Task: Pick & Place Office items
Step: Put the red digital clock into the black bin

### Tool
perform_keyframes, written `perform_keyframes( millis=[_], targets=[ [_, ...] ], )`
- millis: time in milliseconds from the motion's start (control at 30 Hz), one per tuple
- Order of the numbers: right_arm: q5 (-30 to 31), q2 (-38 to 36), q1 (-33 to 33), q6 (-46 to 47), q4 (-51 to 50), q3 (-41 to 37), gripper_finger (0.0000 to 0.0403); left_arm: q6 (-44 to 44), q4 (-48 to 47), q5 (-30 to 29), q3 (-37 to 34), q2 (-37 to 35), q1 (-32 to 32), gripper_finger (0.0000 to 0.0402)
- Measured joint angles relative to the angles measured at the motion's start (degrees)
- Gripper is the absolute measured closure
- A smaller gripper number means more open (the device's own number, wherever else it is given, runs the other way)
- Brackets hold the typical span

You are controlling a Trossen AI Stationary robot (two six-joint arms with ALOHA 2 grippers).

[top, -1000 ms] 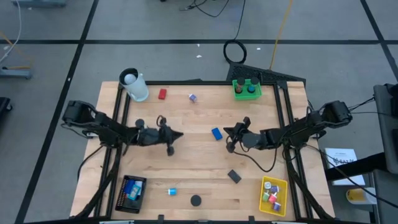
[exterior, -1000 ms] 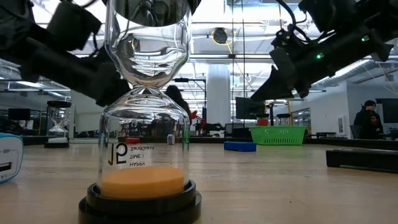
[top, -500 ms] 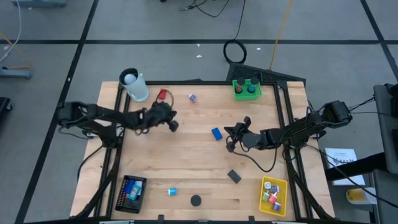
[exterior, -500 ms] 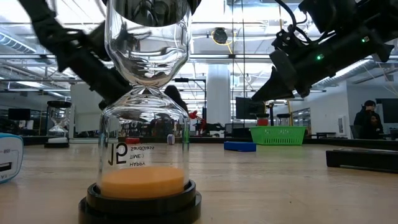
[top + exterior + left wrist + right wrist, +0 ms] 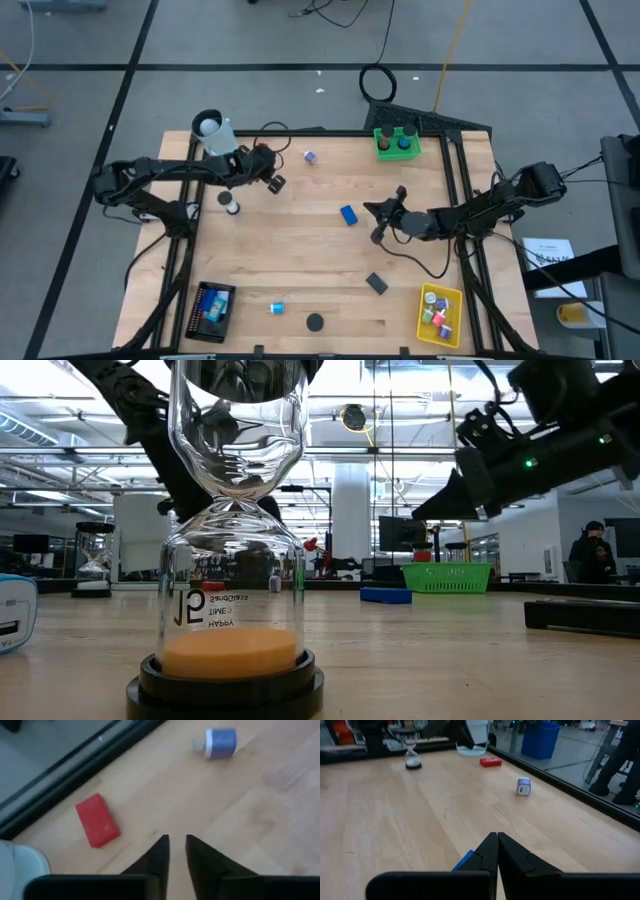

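Closing in on the red block (image 5: 97, 826), we have the left claw (image 5: 177, 839) low over the counter (image 5: 260, 820) with its fingers parted only a narrow slit and nothing between them. The block lies flat just off to one side of the fingertips, not touching them, so it is not yet lined up with the gap. To do this well, we judge that the claw needs to spread wider, shift sideways until the block sits between the fingers, and turn so the fingers meet its two long faces. Only then should it drop and pinch.

Just beyond the block from the claw runs the dark frame rail (image 5: 75, 770) at the counter's edge, and the white cup (image 5: 218, 137) stands close beside the block. A wide spread or a careless swing could knock either one, so we think a straight-down approach is safest. A small lilac-and-white piece (image 5: 219, 743) lies ahead of the claw, well apart from the block and out of the way. A little hourglass (image 5: 232, 205) stands behind the claw, near the arm's forearm, and could be tipped when the arm pulls back.

Our right claw (image 5: 497, 845) waits over the middle of the counter with its fingers pressed together, empty, and a blue block (image 5: 465, 860) just beside its tips. Far from both claws sit the green tray (image 5: 397, 143), the yellow tray (image 5: 438, 312) and the black tray (image 5: 210, 308).
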Motion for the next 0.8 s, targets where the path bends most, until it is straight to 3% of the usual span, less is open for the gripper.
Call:
perform_keyframes(
  millis=[433,600,800],
  targets=[
    [-0.1,0.0,-0.2,2.5,9.2,-5.0,0.0403,-4.9,-3.1,2.6,0.0,0.1,6.9,0.016],
    [-0.1,0.0,-0.2,2.6,9.3,-5.0,0.0403,-5.8,-2.6,2.6,0.0,0.1,10.8,0.0128],
    [0.0,0.0,-0.2,2.6,9.3,-5.0,0.0403,-5.7,-1.0,4.1,0.0,0.4,13.0,0.0122]
  ],
)
